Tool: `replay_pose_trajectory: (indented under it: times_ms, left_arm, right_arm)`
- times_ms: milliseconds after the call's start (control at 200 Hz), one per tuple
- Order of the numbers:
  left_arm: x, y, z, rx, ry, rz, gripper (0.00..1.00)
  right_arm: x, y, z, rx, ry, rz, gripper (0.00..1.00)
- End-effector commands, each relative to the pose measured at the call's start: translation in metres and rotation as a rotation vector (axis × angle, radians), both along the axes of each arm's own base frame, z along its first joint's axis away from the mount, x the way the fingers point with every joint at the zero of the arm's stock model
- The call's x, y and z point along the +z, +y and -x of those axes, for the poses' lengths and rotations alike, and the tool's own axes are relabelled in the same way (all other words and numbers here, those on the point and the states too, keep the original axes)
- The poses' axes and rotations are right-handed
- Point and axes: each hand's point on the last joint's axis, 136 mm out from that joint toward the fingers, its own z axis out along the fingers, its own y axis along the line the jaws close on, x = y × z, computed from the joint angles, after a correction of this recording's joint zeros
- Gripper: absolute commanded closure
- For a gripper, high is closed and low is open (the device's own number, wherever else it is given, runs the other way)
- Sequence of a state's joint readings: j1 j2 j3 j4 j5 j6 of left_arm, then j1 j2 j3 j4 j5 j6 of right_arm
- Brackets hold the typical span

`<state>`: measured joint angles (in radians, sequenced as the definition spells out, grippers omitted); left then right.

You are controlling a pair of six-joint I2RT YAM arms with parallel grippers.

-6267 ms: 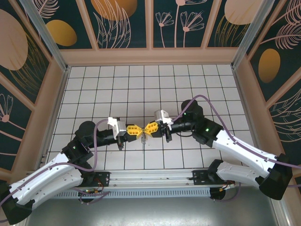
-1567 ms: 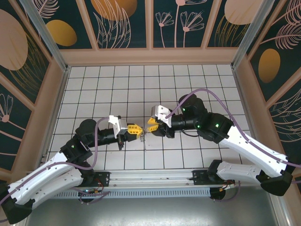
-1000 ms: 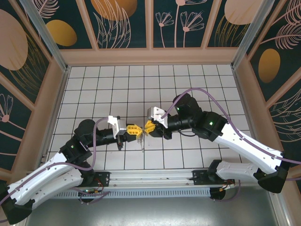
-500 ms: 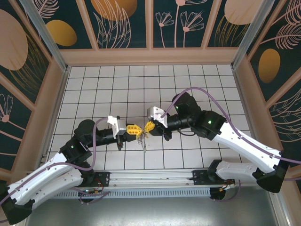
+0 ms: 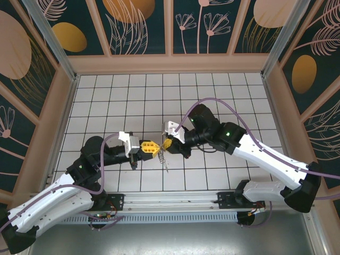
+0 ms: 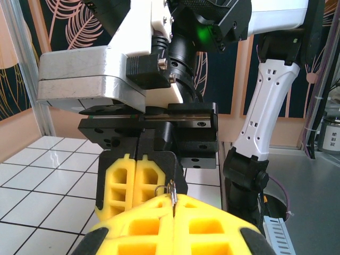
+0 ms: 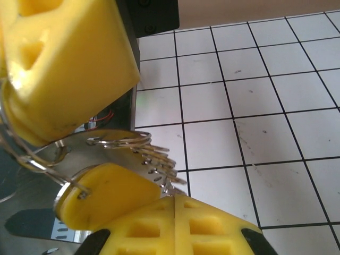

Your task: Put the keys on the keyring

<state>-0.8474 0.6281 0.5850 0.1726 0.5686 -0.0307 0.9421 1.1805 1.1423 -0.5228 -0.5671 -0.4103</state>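
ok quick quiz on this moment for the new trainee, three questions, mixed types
1. True or false: the keys lie flat on the table.
2. What does the left gripper pinch between its fingers? A) the keyring B) a cable C) nothing
3. Fill in: the fingers of the left gripper and the right gripper are ___ in colour.

Key: 1 false, the keys are held in the air with the keyring, between the two grippers. 2 A. 3 yellow.

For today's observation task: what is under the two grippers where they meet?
Keys and a keyring hang below the left gripper and right gripper, above the table. The yellow fingers cover the gripped parts.
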Motion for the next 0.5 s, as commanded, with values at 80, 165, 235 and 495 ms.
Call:
replay_pose_trajectory:
  times_ms: [80,165,235,495]
  left_arm:
    - [0.016,0.002,0.006,-0.022,-0.04,0.047,1.0]
    - [0.016,0.002,0.007,-0.023,-0.042,0.049,1.0]
    - [0.017,0.002,0.007,-0.023,-0.044,0.052,1.0]
    - [0.018,0.002,0.007,-0.025,-0.044,0.057,1.0]
  right_arm:
    - [0.021,-0.016,0.007,-0.022,-0.045,-0.085,0.72]
    - [0.025,-0.022,0.014,-0.017,-0.053,-0.123,0.67]
    - [0.027,-0.026,0.02,-0.011,-0.059,-0.154,0.62]
    - [0.039,-0.021,0.025,0.024,-0.058,-0.231,0.52]
